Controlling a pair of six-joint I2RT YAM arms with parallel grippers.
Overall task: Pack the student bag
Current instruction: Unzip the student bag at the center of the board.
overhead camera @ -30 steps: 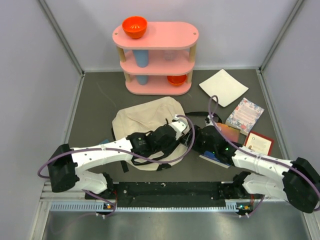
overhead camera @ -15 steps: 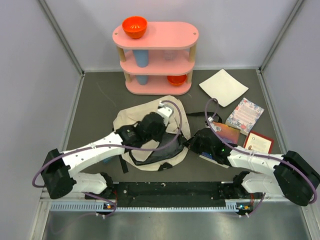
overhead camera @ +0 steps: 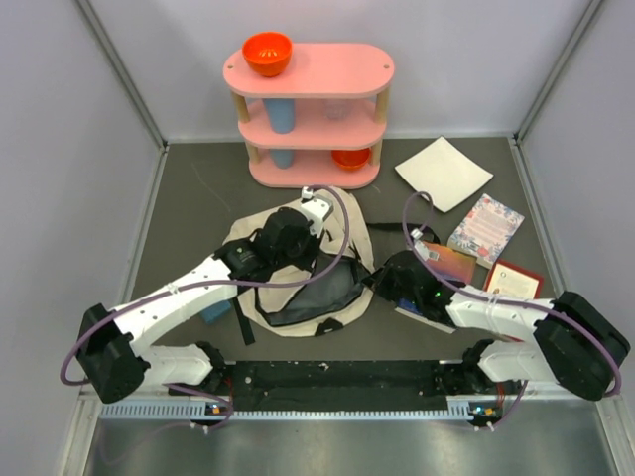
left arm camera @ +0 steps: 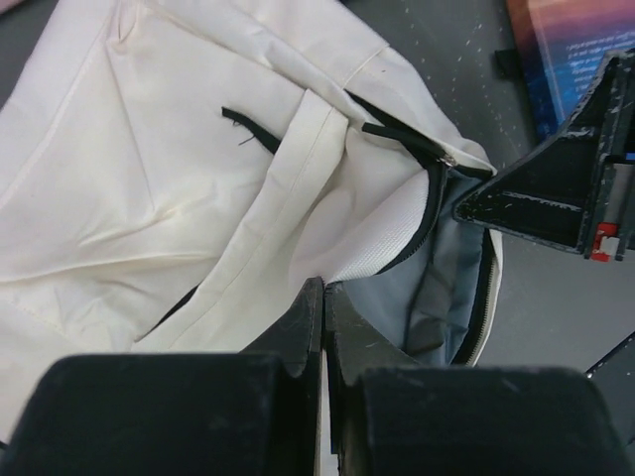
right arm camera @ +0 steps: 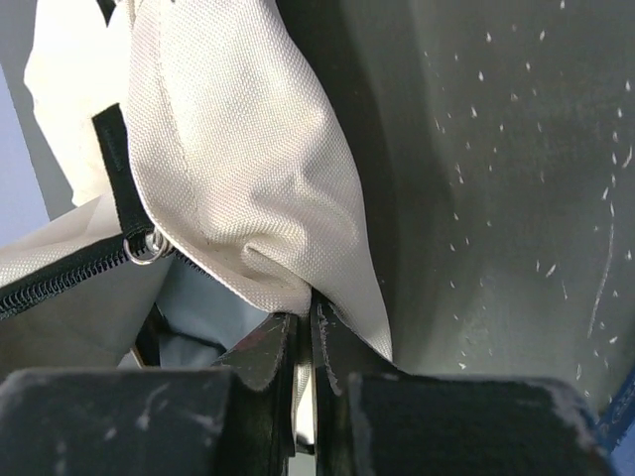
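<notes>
The cream student bag [overhead camera: 260, 233] lies in the middle of the table, its zipped mouth pulled apart so the grey lining [left arm camera: 437, 288] shows. My left gripper [overhead camera: 310, 220] is above the bag's far side, shut [left arm camera: 323, 288] on the cream edge of the mouth and holding it up. At the bag's right edge, my right gripper [overhead camera: 380, 283] is shut [right arm camera: 306, 317] on a fold of the woven cream fabric [right arm camera: 248, 149], just beside the zipper and its ring. In the left wrist view the right gripper's fingers [left arm camera: 556, 188] show at the mouth's far side.
A pink three-tier shelf [overhead camera: 310, 69] stands at the back with an orange bowl [overhead camera: 267, 52] and a blue cup [overhead camera: 282, 117]. A white square sheet [overhead camera: 444, 173], a floral book [overhead camera: 486, 226], an orange-covered book [overhead camera: 454, 264] and a red-framed card [overhead camera: 514, 283] lie right of the bag.
My right gripper has closed on the bag's right edge. The left gripper has moved up and toward the back with the bag's edge, widening the mouth.
</notes>
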